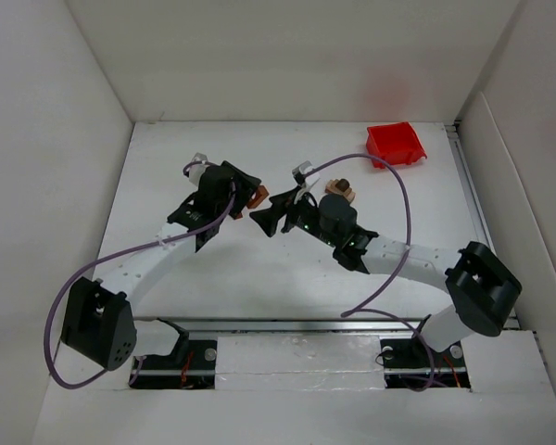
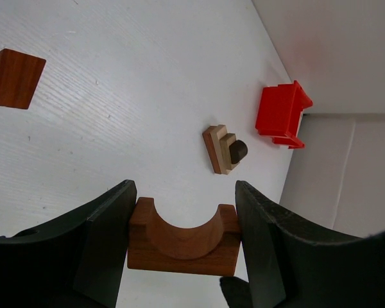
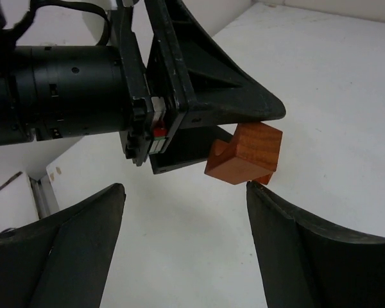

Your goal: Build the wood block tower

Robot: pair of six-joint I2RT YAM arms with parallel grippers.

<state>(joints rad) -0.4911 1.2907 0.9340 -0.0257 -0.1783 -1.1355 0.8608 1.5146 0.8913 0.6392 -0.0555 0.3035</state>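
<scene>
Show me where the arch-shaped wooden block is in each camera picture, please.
Top view: arch block near centre, at the left gripper tip.
Left wrist: arch block bottom centre, between the fingers.
Right wrist: arch block right of centre, under the black finger.
Shared landmark: the left gripper holding it.

The arch block [image 2: 179, 247] sits between the fingers of the left claw [image 2: 185, 200], over the middle of the worktop [image 1: 259, 278]; the right claw [image 1: 262, 221] faces it from just beside, on its right; a small stack of blocks [image 1: 338, 192] stands behind the right arm [image 1: 389, 252]; the bin [image 1: 395, 145] lies at the far right; a wedge block [image 2: 13, 78] lies well apart from the stack.
</scene>
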